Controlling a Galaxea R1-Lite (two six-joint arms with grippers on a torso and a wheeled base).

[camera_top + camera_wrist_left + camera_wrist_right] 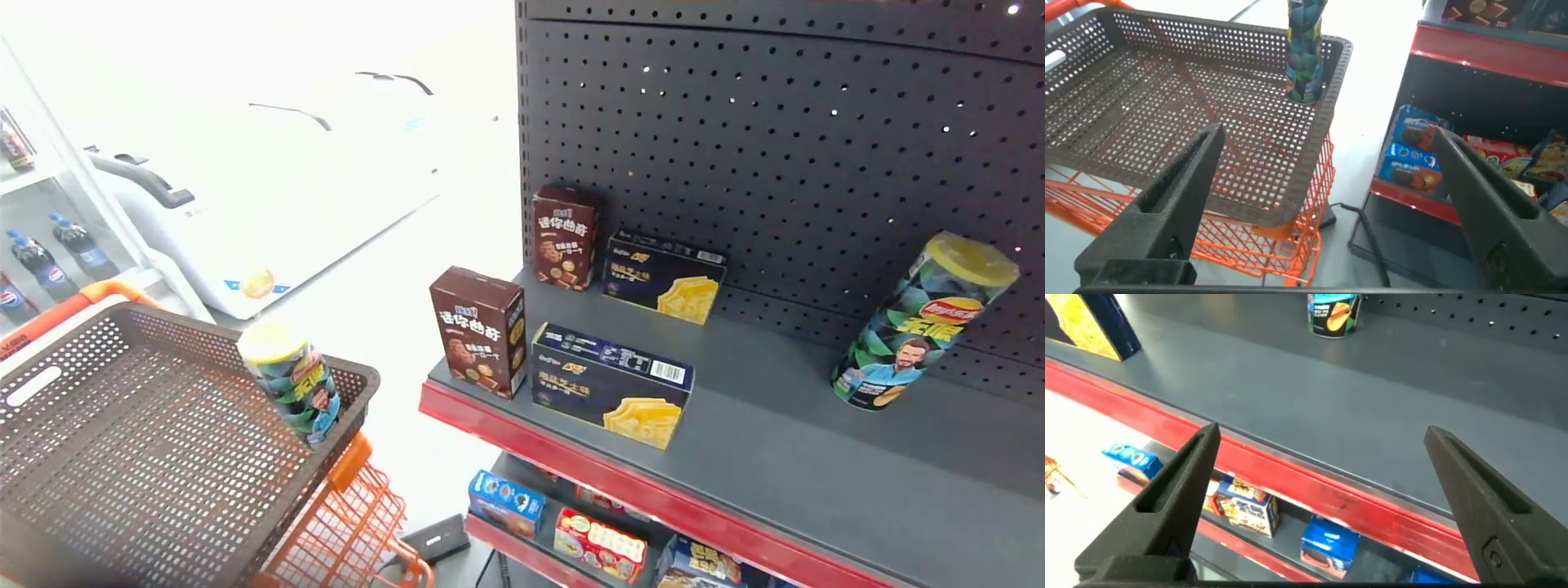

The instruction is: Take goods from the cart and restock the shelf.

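A chips can (291,382) with a yellow lid stands upright in the far right corner of the brown cart basket (122,457); the left wrist view shows the can (1306,51) beyond my open left gripper (1327,192), which hangs apart from it above the basket's near side. A second chips can (922,322) stands on the grey shelf (816,457) against the pegboard. My right gripper (1327,494) is open with nothing in it, in front of the shelf's red edge (1315,478), with that can (1333,314) far behind.
Two brown cookie boxes (482,331) (565,237) and two dark blue cracker boxes (608,384) (663,276) stand at the shelf's left. The orange cart frame (343,531) sits under the basket. Lower shelves hold snack packs (600,543). A white freezer (269,188) stands behind.
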